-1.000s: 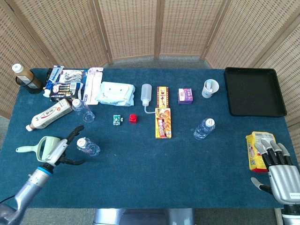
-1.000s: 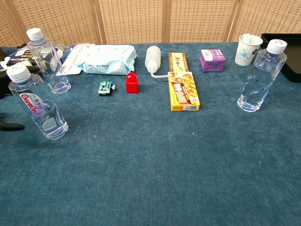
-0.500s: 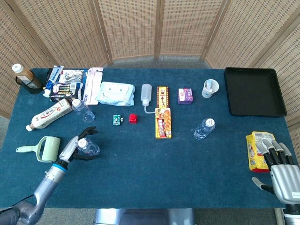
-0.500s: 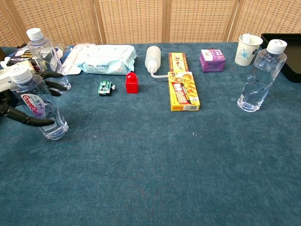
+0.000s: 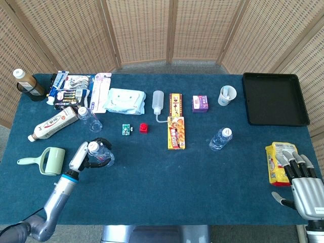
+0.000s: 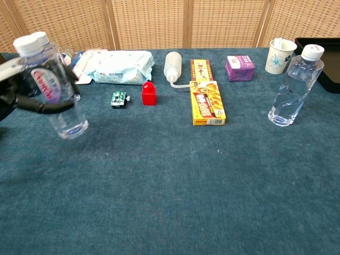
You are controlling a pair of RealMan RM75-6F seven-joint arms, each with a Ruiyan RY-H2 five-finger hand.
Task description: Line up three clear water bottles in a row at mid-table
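My left hand grips a clear water bottle with a red label around its middle. In the chest view this bottle hangs tilted just above the cloth, held by the left hand. A second clear bottle stands upright behind it; in the chest view only its cap and top show past the held one. The third clear bottle stands upright at the right of mid-table. My right hand rests at the near right corner, fingers apart and holding nothing.
A green lint roller lies left of the left hand, with a toothpaste tube behind it. A wipes pack, a squeeze bottle, a red block and a yellow box lie mid-table. A black tray sits far right, and a yellow packet lies by the right hand.
My left hand closed around the red-labelled bottle, lifted it off the cloth and carried it right and away from me. The right hand has stayed still.
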